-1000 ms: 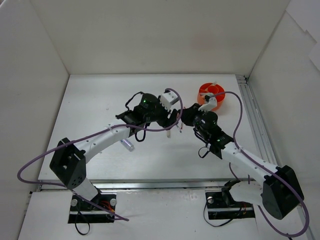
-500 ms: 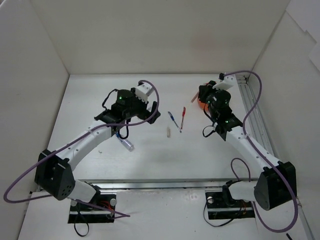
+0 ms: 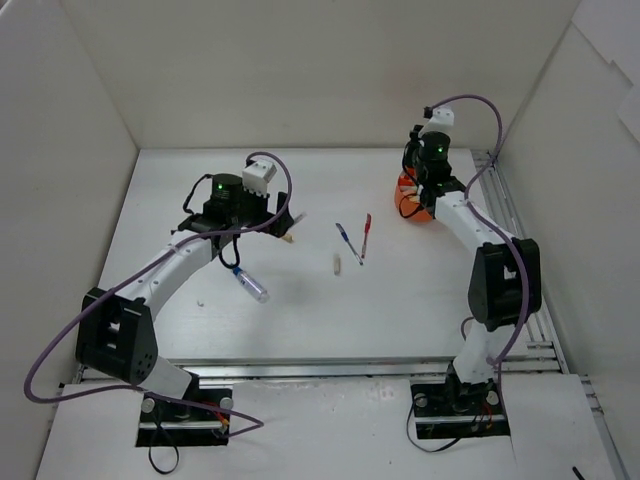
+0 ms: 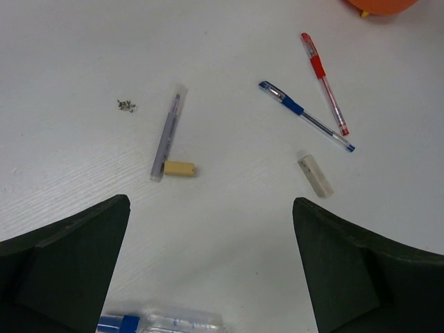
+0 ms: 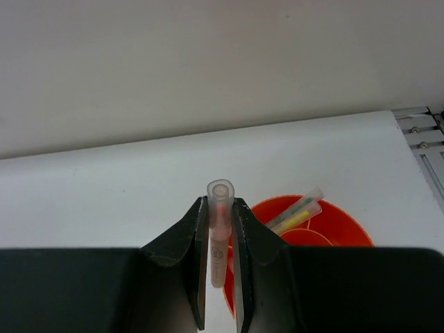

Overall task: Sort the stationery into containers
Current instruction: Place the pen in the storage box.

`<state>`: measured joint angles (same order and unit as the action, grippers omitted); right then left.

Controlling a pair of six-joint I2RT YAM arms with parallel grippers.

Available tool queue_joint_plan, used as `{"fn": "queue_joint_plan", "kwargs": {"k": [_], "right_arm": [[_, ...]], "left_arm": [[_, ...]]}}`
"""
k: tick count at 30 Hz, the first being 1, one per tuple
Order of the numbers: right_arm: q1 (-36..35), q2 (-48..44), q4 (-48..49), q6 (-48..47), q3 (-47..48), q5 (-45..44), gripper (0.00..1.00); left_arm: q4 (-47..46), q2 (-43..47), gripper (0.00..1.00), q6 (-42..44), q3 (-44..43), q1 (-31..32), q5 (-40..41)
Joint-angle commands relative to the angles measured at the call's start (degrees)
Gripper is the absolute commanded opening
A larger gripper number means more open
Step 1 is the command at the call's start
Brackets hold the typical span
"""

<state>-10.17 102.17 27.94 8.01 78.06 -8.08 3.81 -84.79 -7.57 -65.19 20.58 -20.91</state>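
The arms have just parted from mid-counter. The right end effector (image 5: 220,202), clamped on a clear-capped red marker (image 5: 219,239), now hangs over the orange pot (image 5: 340,225) at the far right corner, so a drop looks next. The left end effector (image 4: 211,267), spread and empty, has retreated leftward, with the red pen (image 4: 324,82), blue pen (image 4: 305,116) and beige stub (image 4: 179,168) still unsorted.

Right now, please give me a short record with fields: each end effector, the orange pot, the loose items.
left end effector: open, empty, above the table
right end effector: shut on clear pen with red core
round orange plastic pot: below the held pen; holds green and yellow highlighters
loose on table: red pen, blue pen, beige stub, pale stub, slim purple-tinted pen, blue-capped clear tube
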Motion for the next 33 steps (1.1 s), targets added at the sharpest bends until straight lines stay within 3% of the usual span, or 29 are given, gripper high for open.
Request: {"fn": "queue_joint_plan", "kwargs": {"k": [1,15,33], "right_arm": [[0.2,1.6,1.8,-3.8,5.7,0.0,0.0],[0.3,8.9,4.7,-4.3,8.2,-5.6,0.0],[-1.2,-0.1,5.0,-2.9,-1.2,-8.8,0.0]], "left_arm": [[-2.1,-0.5,1.0,-0.6,-3.5,-1.4,-2.0],[-1.1,-3.5,1.0,-0.4,-4.0,-4.1,-4.6],[-0.3,-5.5,1.0,-0.7,-4.9,-5.7,-6.7]]}}
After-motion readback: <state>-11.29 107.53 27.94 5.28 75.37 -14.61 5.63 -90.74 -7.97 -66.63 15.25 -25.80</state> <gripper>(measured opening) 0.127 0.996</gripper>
